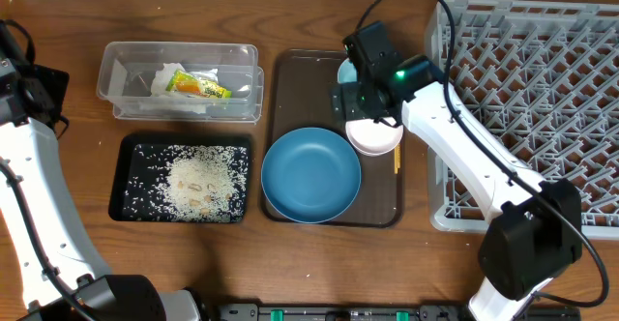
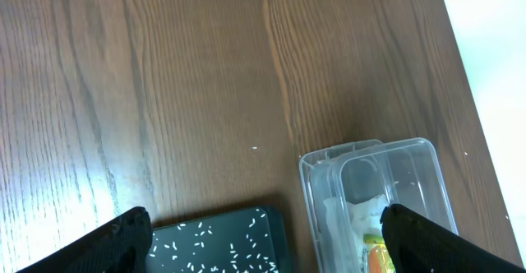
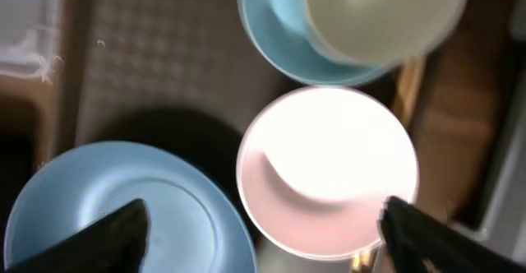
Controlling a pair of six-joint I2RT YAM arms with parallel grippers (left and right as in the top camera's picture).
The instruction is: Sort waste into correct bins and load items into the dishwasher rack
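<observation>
**Currently on the table: tools, arms and stock**

1. Right gripper [image 3: 267,242]: jaws spread wide, holding nothing. In the wrist view the white bowl [image 3: 329,166] lies below, between the two fingertips. The finger on the left of that view does not touch its rim; whether the one on the right does cannot be told.
2. Right arm: runs from its base at the lower right of the overhead frame diagonally to the upper middle. The wrist is turned down over the right part of the brown serving tray [image 1: 300,79].
3. Left gripper [image 2: 271,244]: jaws wide apart, empty, above bare wooden table [image 1: 309,263] near a corner of each bin.
4. Left arm: stands along the left edge of the overhead frame, with the wrist at the upper left.
5. Clear tub [image 1: 111,70]: upper left. It holds the crumpled napkin [image 1: 160,79] and the yellow-green wrapper [image 1: 198,87].
6. Black tray [image 1: 121,181]: just below the tub, with rice grains [image 1: 198,181] heaped at the middle and scattered around.
7. Blue plate [image 1: 311,174]: on the lower part of the serving tray, just beside the white bowl.
8. Light-blue bowl [image 3: 275,34]: at the tray's upper right, with the small white cup [image 3: 382,14] sitting in it.
9. Chopsticks [image 3: 408,88]: along the tray's right edge, partly hidden by the bowls.
10. Dishwasher rack [image 1: 542,70]: fills the right of the overhead frame.
</observation>
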